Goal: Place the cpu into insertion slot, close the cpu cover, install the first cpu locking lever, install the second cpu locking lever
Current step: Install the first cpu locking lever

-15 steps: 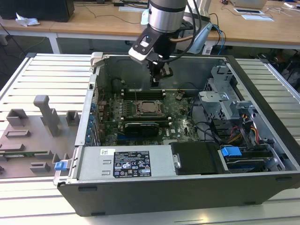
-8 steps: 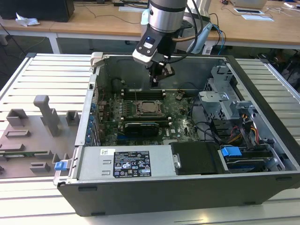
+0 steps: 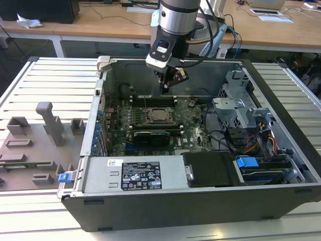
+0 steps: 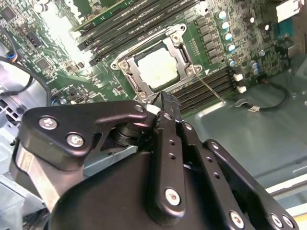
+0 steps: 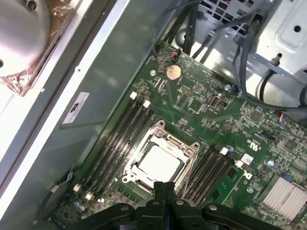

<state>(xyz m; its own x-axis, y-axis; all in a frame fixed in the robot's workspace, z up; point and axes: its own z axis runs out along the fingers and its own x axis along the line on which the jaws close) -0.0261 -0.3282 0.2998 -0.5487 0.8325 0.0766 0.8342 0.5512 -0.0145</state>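
First wrist view looks down past the gripper (image 5: pixel 163 189) onto the motherboard (image 5: pixel 201 103) on the floor of the open computer case (image 3: pixel 200 201). The pincer's two black fingers (image 5: pixel 159 188) are pressed flat together with nothing between them. In the exterior view the gripper (image 3: pixel 165 86) hangs inside the case near its far wall, above the insertion slot (image 3: pixel 148 116) and clear of it.

The slot lies near the middle of the motherboard, between two banks of long dark memory slots (image 5: pixel 120 139). The cpu (image 5: pixel 158 163) sits in the slot with its pale metal top facing up. The cpu cover (image 5: pixel 175 143) lies down around it, so the chip shows through the cover's window.

In the second wrist view a thin wire lever (image 4: pixel 211 88) slants away from one corner of the slot towards the edge of the motherboard; whether it is latched I cannot tell.
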